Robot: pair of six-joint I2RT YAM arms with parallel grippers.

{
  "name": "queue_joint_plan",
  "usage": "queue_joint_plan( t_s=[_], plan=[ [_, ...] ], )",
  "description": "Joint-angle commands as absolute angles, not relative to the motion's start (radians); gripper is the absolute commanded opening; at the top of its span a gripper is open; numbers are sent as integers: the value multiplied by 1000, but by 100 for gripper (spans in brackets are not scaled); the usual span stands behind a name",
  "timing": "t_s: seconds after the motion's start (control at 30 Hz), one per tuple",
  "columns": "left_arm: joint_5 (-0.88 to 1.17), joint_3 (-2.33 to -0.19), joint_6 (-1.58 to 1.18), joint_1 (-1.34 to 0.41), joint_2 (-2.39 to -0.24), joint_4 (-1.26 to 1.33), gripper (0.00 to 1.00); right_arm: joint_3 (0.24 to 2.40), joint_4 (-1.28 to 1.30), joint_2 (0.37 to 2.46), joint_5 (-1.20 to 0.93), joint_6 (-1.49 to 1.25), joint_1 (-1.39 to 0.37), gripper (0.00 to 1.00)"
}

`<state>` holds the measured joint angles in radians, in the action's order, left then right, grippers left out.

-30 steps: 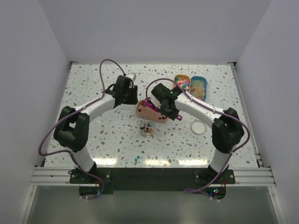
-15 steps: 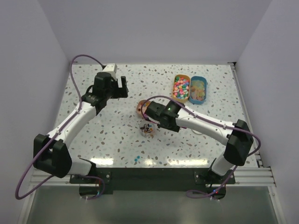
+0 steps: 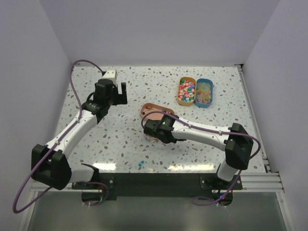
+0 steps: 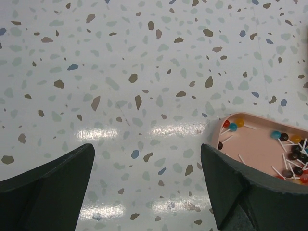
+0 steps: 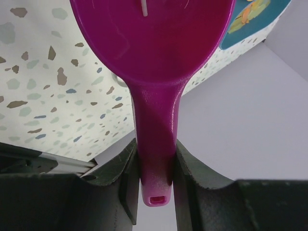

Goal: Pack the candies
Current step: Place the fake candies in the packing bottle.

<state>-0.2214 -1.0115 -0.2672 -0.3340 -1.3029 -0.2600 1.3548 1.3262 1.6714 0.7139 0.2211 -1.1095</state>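
Our left gripper [image 4: 147,151] gaped empty; our right gripper [image 5: 154,161] clamped a purple plastic scoop [image 5: 154,43]; at three o'clock, a pink shallow tray [image 4: 250,139] held dark mixed candies [image 4: 291,155].

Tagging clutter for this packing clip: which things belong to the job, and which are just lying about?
Job: purple scoop, pink tray, its dark candies, orange tray of pastel candies, blue tray of yellowish candies.
Lying about: stray blue beads.

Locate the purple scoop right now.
The purple scoop is held by its handle in the right gripper, filling the right wrist view; overhead, that gripper is mid-table beside the pink tray.
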Motion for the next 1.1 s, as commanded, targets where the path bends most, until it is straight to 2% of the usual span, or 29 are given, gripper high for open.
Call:
queue_joint_plan(
  t_s=[0.0, 0.27, 1.07],
  plan=[
    [-259, -1006, -239, -327, -1279, -233, 97, 1370, 1425, 1695, 805, 181, -1141, 0],
    [-255, -1005, -238, -327, -1282, -229, 97, 1351, 1454, 1707, 910, 166, -1155, 0],
    [-229, -1002, -236, -325, -1305, -221, 97, 1284, 1466, 1706, 1029, 163, -1262, 0]
  ],
)
